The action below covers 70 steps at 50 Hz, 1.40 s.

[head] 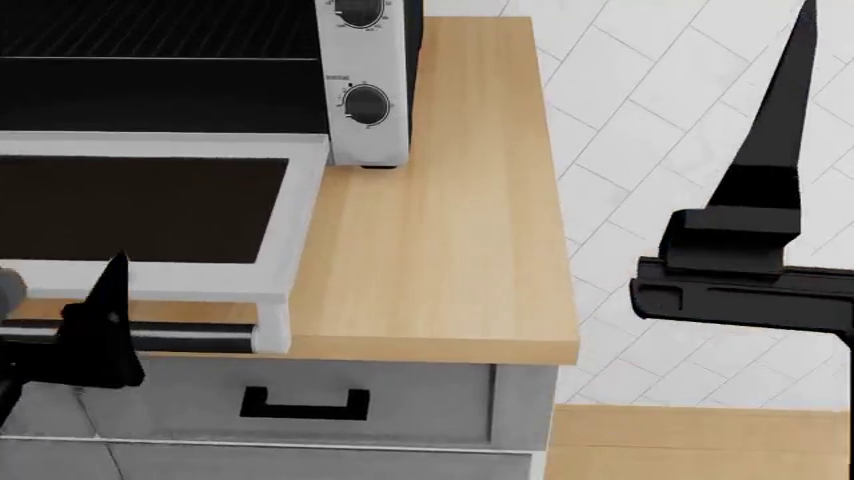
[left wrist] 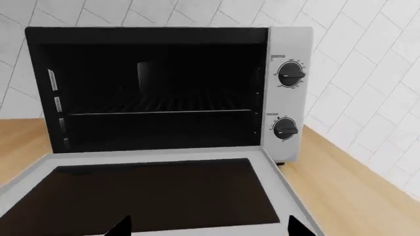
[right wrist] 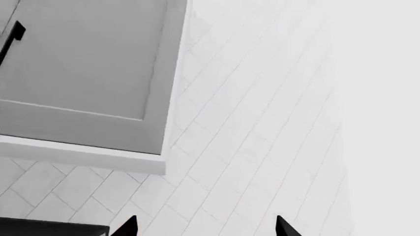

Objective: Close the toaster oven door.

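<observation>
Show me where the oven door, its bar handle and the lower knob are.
toaster oven door (left wrist: 151, 194): left wrist view, on its dark glass window.
bar handle (head: 200, 337): head view, on the black bar's right part.
lower knob (left wrist: 285, 128): left wrist view, on the knob's face.

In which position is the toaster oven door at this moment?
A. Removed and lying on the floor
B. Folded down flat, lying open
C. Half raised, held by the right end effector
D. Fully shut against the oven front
B: the toaster oven door lies flat in front of the toaster oven, whose dark interior and wire rack are exposed.
</observation>
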### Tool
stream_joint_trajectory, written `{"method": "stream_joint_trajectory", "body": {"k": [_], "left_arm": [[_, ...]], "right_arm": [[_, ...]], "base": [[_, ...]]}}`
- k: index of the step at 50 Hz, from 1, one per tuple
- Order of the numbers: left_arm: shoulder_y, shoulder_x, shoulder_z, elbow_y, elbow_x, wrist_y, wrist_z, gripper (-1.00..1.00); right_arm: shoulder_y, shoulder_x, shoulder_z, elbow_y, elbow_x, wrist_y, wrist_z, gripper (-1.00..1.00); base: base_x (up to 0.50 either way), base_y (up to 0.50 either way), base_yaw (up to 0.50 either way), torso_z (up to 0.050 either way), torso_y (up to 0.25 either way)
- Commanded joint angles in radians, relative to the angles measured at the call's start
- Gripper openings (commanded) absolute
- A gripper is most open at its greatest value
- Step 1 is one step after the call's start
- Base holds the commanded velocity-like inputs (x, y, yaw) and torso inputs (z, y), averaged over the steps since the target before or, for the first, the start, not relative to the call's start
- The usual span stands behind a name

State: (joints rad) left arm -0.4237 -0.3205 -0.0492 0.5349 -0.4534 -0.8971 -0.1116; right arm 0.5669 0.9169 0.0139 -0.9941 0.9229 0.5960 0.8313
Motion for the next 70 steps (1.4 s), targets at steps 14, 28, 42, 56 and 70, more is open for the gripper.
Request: {"method": "stream_joint_trajectory", "body": {"k": [14,28,42,56,70], "left_arm": [[-0.11,-0.047,0.004,0.05,-0.055,-0.145,-0.015,1.0],[-0.081,-0.055,0.009,0.048,-0.044,-0.077,0.003,1.0],[-0.076,-0.058,0.02,0.036,-0.042,-0.049,0.012,1.0],[-0.079,-0.057,0.035,0.046,-0.047,-0.055,0.005,1.0],[-0.076,-0.058,0.035,0.039,-0.051,-0.043,0.005,1.0]], "right_arm": [[0.154,0.335,-0.24,-0.045,0.198,-0.179,0.278,1.0],[0.12,0.376,-0.263,-0.048,0.174,-0.248,0.291,1.0],[0.116,0.4,-0.317,-0.038,0.142,-0.297,0.299,1.0],[0.055,0.453,-0.314,-0.038,0.116,-0.395,0.319,1.0],[0.079,0.476,-0.326,-0.046,0.14,-0.392,0.329,1.0]], "base": [[0.0,0.37,0.0,0.0,0.0],[0.0,0.5,0.0,0.0,0.0],[0.0,0.5,0.0,0.0,0.0],[0.0,0.45,0.0,0.0,0.0],[0.15,0.0,0.0,0.0,0.0]]}}
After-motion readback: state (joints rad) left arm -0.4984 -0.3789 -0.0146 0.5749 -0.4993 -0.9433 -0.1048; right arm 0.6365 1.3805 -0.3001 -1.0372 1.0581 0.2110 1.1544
